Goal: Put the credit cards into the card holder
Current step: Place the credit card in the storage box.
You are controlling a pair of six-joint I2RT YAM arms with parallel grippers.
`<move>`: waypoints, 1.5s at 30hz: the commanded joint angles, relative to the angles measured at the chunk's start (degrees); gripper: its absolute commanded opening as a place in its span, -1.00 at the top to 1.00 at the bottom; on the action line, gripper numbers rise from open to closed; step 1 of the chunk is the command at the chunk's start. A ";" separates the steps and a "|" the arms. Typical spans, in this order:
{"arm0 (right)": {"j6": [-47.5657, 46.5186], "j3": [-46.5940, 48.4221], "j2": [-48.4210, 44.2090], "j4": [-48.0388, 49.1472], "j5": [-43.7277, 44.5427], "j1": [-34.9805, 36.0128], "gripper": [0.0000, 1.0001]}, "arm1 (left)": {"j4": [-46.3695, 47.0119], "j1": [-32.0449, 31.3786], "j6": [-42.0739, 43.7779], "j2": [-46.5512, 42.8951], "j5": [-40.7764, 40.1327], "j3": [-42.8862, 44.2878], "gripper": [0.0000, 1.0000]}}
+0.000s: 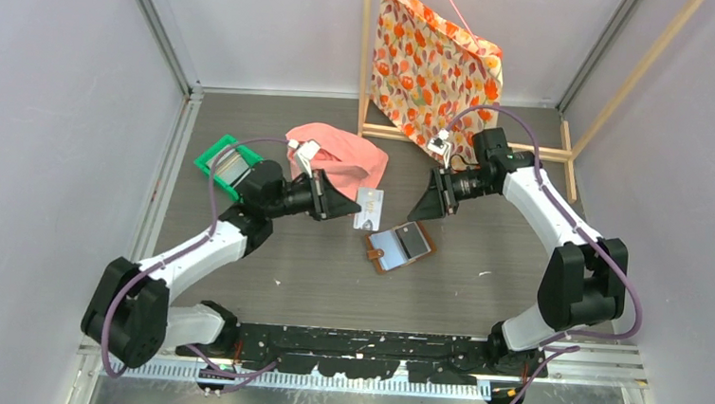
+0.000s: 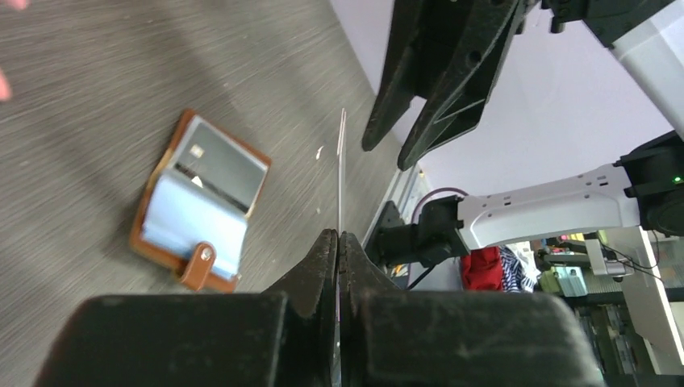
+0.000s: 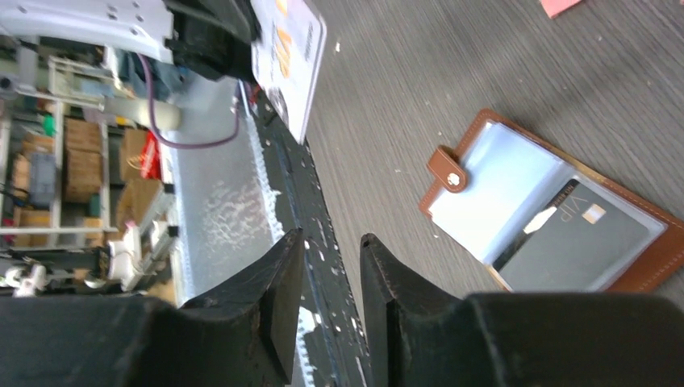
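The brown card holder (image 1: 399, 248) lies open on the table with a dark card (image 3: 577, 246) in its right pocket and its snap tab (image 2: 199, 266) at the left side. My left gripper (image 1: 348, 207) is shut on a white credit card (image 1: 368, 208), held above the table just left of the holder; the left wrist view shows this card edge-on (image 2: 341, 173). The card also shows in the right wrist view (image 3: 289, 56). My right gripper (image 1: 415, 209) is open and empty, hovering to the right of the card and facing it.
A green tray (image 1: 225, 164) with more cards sits at the back left, beside a pink cloth (image 1: 342, 158). A floral bag (image 1: 430, 64) hangs on a wooden frame (image 1: 365, 60) at the back. Grey walls close both sides.
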 commanded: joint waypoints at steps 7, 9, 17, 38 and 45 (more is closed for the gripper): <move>21.68 -5.60 -4.04 19.99 -9.17 -3.57 0.13 | 20.62 -9.53 -5.04 7.87 -9.08 0.71 0.99; 23.21 -5.89 -3.92 21.32 -9.41 -3.81 0.12 | 22.38 -10.17 -6.09 9.13 -9.84 0.73 0.99; 38.74 -10.13 -3.84 36.43 -9.22 -3.99 0.14 | 28.37 -12.32 -9.21 12.70 -12.00 0.54 0.99; 26.25 -5.79 -6.08 22.62 -13.38 -8.17 0.22 | 31.95 -10.96 -8.47 14.12 -4.89 -0.37 0.99; 13.42 -3.80 -5.28 11.63 -15.04 -7.62 0.21 | 33.12 -5.51 -9.39 11.27 5.79 -1.07 0.99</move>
